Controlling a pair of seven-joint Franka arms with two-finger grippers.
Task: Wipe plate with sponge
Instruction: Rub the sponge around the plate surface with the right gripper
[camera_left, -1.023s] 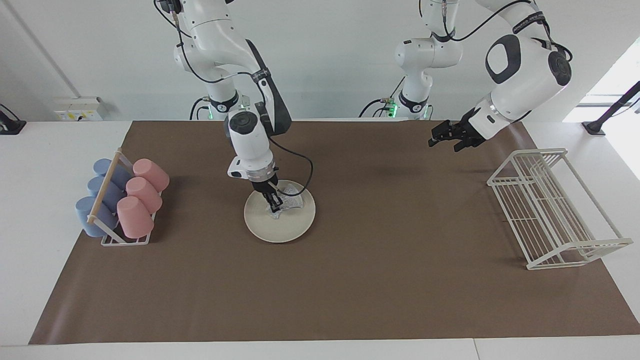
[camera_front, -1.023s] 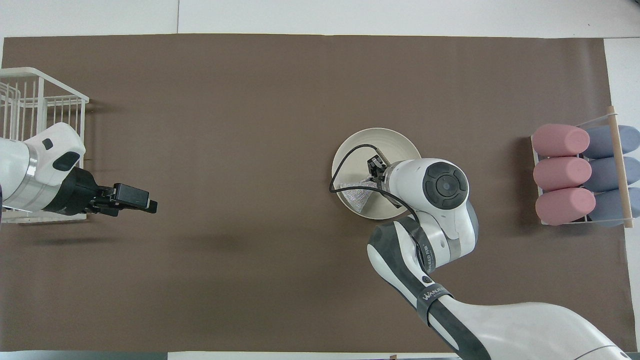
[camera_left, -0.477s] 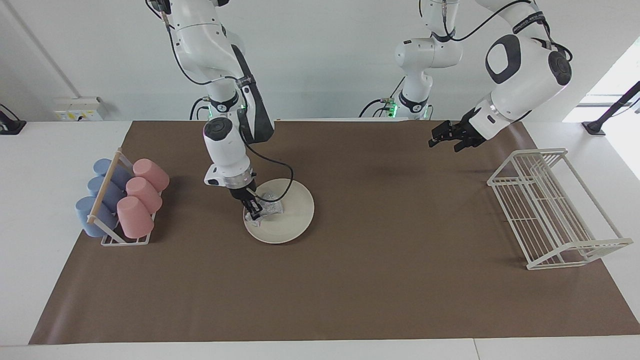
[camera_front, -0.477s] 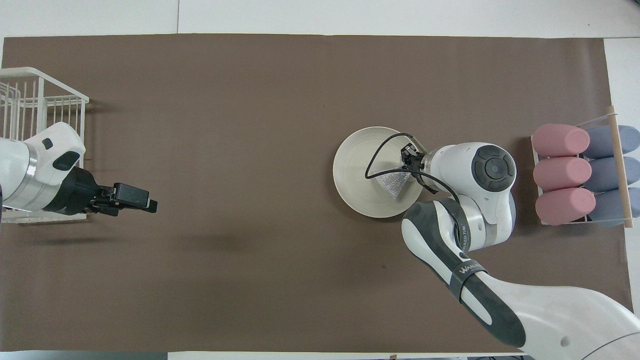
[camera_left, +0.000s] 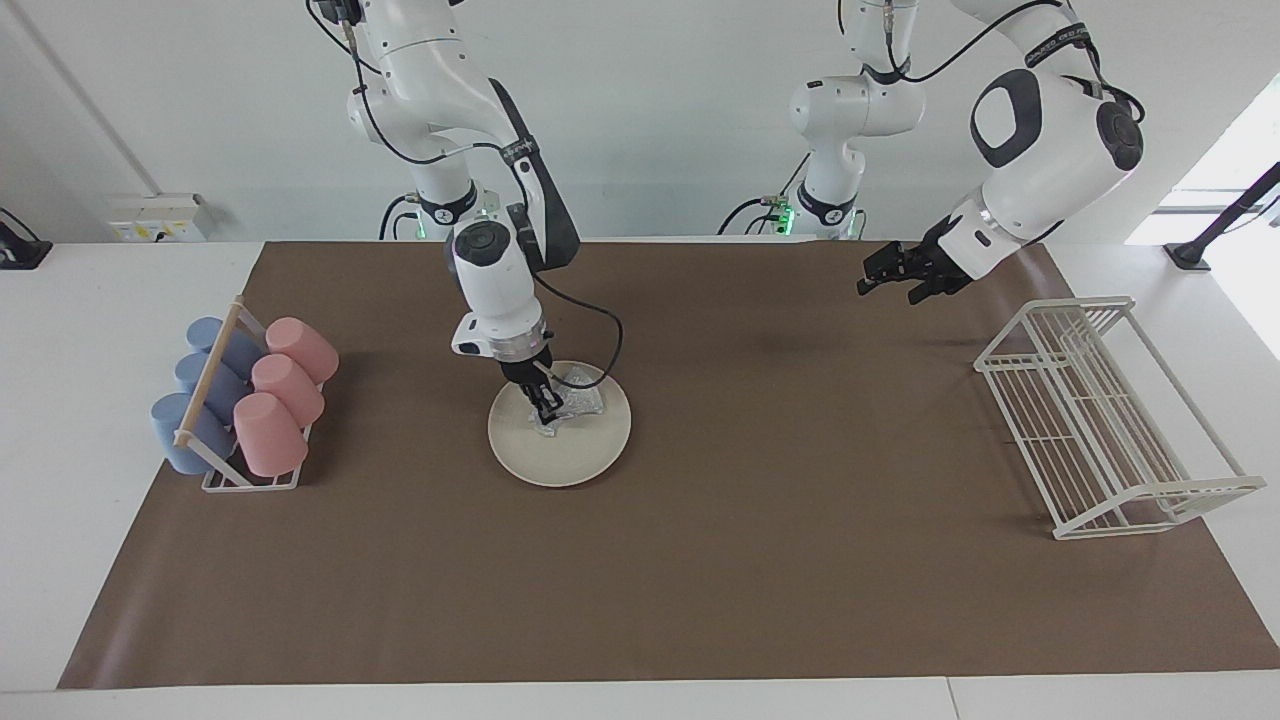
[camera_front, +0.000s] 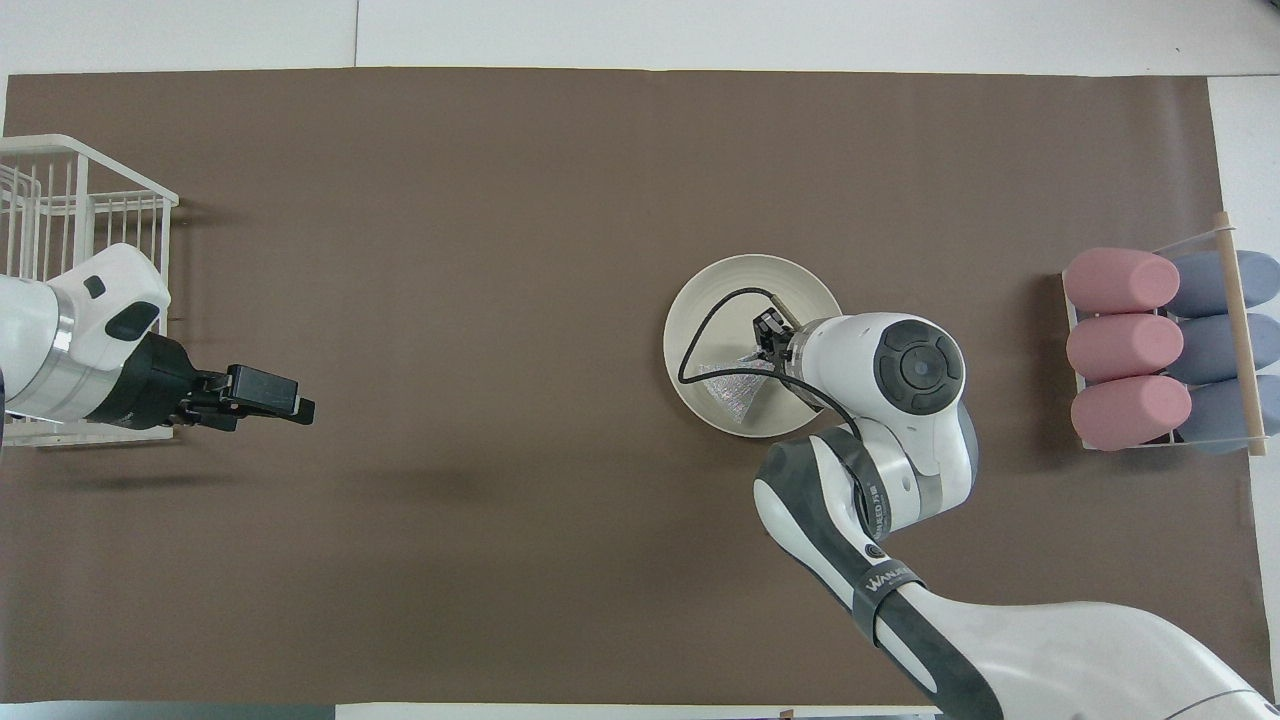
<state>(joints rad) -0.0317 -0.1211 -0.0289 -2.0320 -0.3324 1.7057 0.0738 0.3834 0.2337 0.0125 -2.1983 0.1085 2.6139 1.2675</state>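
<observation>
The cream-white plate (camera_left: 572, 458) lies on the brown mat toward the right arm's end of the table. On it rests the silvery-grey sponge (camera_left: 583, 401), on the part of the plate nearer the robots. My right gripper (camera_left: 547, 415) reaches steeply down onto the plate and is shut on the sponge, holding it against the plate's surface. The overhead view shows the sponge (camera_front: 733, 392) spread on the plate (camera_front: 735, 285), partly under the right gripper (camera_front: 765, 338) and wrist. My left gripper (camera_left: 884, 277) waits open and empty above the mat beside the wire rack.
A holder with pink and blue cups (camera_left: 247, 400) stands at the right arm's end of the table. A white wire rack (camera_left: 1100, 420) stands at the left arm's end. The right arm's cable (camera_left: 610, 350) loops over the plate's edge.
The right gripper dragged the sponge toward the cup holder's side of the plate, then back toward the plate's middle. The left arm has not moved.
</observation>
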